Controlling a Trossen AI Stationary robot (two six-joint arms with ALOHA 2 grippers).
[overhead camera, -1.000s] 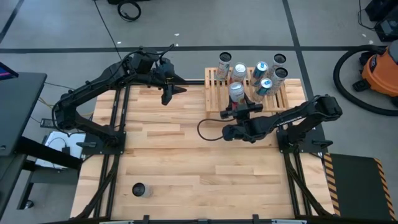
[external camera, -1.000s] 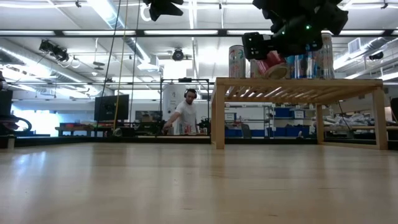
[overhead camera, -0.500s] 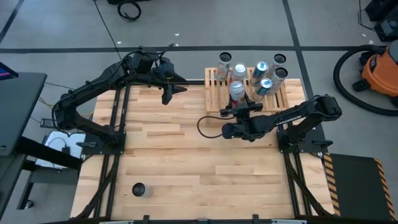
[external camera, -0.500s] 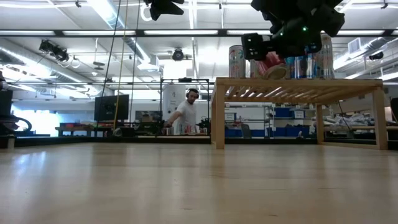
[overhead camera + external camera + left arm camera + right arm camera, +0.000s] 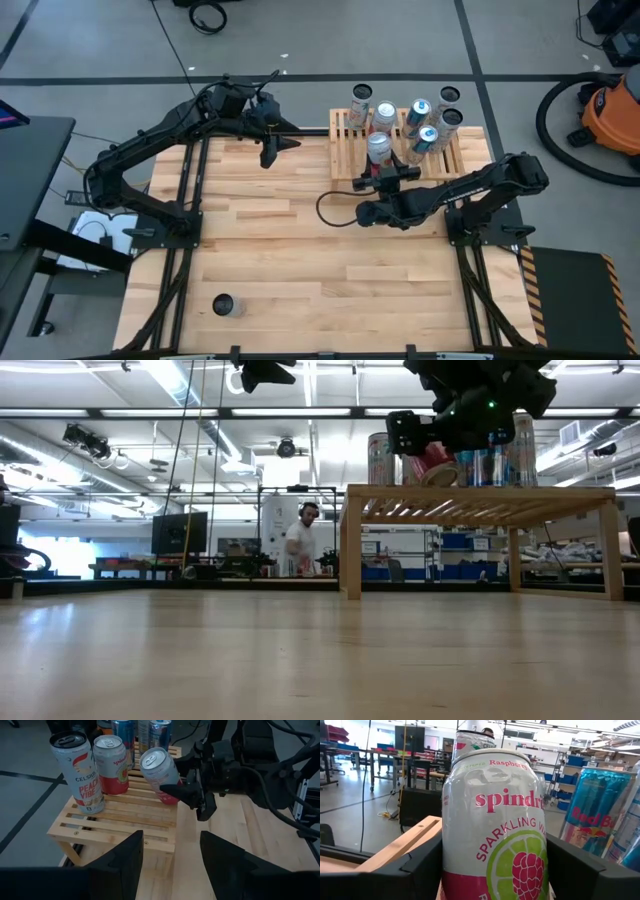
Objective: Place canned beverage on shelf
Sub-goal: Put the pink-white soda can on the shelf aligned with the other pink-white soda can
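Right wrist view fills with one can [image 5: 495,825], white body, pink "spindrift" lettering cut at the edge, "Raspberry" near the rim, "SPARKLING WA…" curving over a lime-and-raspberry graphic; the right tool's dark fingers [image 5: 427,862] clamp it on both sides. Beside it a blue Red Bull can [image 5: 595,810], and behind it another can top, text too small. Left wrist view gives what that one lacks: the held can [image 5: 160,772] is tilted, silver lid toward the camera, its red base over the shelf's [image 5: 117,822] near edge; whether it touches the slats cannot be told. Same view reads "CELSIUS PEACH VIBE" on a tall slim can [image 5: 77,772] standing on the slats, just beside a second Spindrift-style can [image 5: 111,764]. High view shows the right tool [image 5: 383,172] at the shelf's [image 5: 345,150] front edge holding the can [image 5: 379,147], with other cans [image 5: 420,125] standing behind. A separate dark can [image 5: 224,305] sits well apart on the butcher-block tabletop [image 5: 300,260]. Left tool [image 5: 270,150] hangs above the tabletop left of the shelf, fingers half open, nothing in them. Low view shows the shelf [image 5: 480,495] as a light-wood rack on legs, the right tool [image 5: 435,435] above it gripping the tilted can [image 5: 432,462]; a person [image 5: 298,540] stands far back in the room.
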